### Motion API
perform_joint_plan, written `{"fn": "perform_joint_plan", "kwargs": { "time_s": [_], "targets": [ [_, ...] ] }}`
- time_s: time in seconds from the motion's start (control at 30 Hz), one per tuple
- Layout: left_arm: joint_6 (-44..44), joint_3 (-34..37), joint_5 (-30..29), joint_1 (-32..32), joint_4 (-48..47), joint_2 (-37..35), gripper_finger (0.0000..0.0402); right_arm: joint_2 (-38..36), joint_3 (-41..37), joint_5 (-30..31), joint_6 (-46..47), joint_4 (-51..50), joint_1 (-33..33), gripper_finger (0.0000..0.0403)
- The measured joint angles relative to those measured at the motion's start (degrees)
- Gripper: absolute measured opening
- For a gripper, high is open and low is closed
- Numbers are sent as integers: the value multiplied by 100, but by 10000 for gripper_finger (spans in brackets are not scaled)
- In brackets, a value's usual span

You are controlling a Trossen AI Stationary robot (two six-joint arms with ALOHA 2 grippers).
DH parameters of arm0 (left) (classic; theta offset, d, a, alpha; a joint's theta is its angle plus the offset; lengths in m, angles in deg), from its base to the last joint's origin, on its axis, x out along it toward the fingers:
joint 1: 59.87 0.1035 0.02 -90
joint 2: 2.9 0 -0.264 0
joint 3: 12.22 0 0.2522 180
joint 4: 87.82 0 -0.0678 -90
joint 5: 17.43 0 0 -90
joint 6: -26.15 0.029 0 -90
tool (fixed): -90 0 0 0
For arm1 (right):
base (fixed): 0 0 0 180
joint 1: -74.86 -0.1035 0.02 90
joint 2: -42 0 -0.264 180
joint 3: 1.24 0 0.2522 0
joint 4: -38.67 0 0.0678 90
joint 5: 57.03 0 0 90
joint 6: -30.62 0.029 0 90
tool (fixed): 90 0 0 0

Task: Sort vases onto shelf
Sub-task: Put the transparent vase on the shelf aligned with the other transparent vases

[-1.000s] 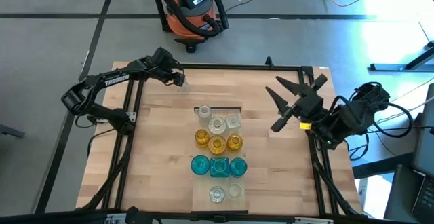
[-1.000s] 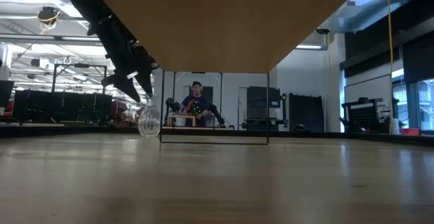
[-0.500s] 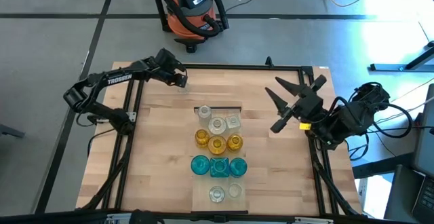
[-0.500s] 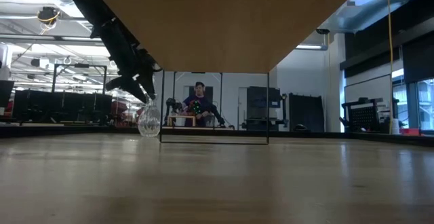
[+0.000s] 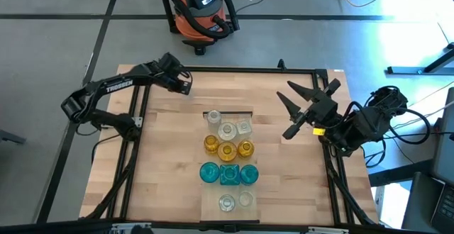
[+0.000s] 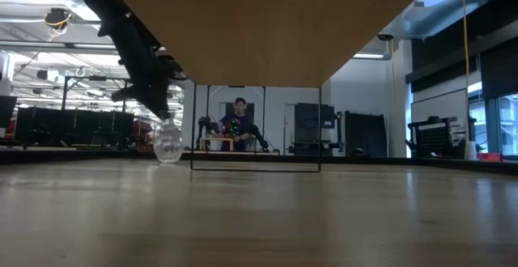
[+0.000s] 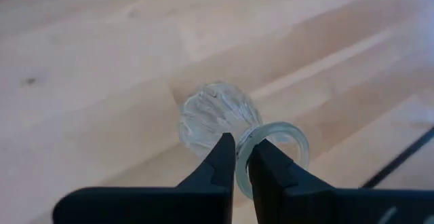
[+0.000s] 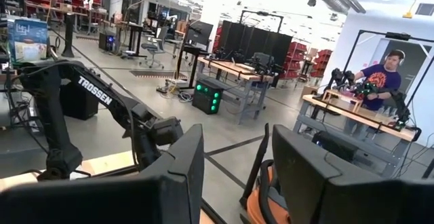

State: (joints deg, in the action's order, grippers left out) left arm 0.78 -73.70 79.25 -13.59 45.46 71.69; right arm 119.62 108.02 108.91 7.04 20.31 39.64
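Left gripper [image 7: 242, 157] pinching clear vase [image 7: 215, 119] rim, seen from wrist and low views; right gripper [image 5: 309, 92] half-open, empty.

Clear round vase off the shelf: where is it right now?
The clear round vase is at the table's far-left corner, rim pinched in the left gripper, well away from the vases on the shelf.
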Motion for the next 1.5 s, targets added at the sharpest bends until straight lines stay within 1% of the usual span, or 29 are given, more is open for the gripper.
{"fn": "perform_joint_plan", "kwargs": {
  "time_s": [0.13,0.27,0.37,0.43,0.47,0.57,0.67,0.77,0.87,0.97,1.07,1.17,1.23,1.3,1.33,1.4,1.5],
  "targets": [
    [40,-215,207,-51,-683,-297,16,0,0,0,0,-47,0,136],
    [292,-810,501,-401,-1888,-647,16,0,-1,-1,143,-330,0,136],
    [562,-1440,612,-1079,-2893,-924,16,2,-2,-2,435,-616,0,136],
    [609,-1808,633,-1726,-3410,-1164,16,2,-2,-2,638,-799,0,136],
    [471,-1947,643,-2074,-3562,-1319,16,2,-2,-3,723,-870,0,136],
    [-471,-2110,582,-3171,-3437,-1966,16,4,-2,-2,959,-935,0,136],
    [-1987,-2088,138,-4371,-3511,-2592,16,4,-2,-1,1186,-924,0,136],
    [-3501,-2081,-361,-5873,-3529,-2814,16,4,-2,-2,1446,-919,0,136],
    [-4648,-2070,-1168,-7533,-3228,-2632,16,4,-2,-2,1496,-884,0,136],
    [-5316,-2070,-2093,-8790,-2628,-2198,16,4,-2,-4,1499,-844,0,136],
    [-5879,-2070,-2925,-9525,-2019,-1627,16,4,-2,-2,1499,-841,0,136],
    [-6337,-2070,-3581,-9966,-1255,-1088,16,4,-2,-4,1497,-851,0,136],
    [-6595,-2070,-3750,-10200,-720,-702,16,4,-2,-51,1465,-902,0,136],
    [-6768,-2206,-3682,-10377,-259,-205,16,4,-2,-130,1378,-924,0,136],
    [-6873,-2373,-3584,-10426,-256,68,16,4,-2,-199,1273,-937,0,136],
    [-7074,-2865,-3376,-10468,-532,574,16,4,-2,-313,1124,-959,0,136],
    [-7210,-3775,-3114,-10468,-1365,1151,15,4,-2,-495,1111,-1160,0,136]
  ]
}}
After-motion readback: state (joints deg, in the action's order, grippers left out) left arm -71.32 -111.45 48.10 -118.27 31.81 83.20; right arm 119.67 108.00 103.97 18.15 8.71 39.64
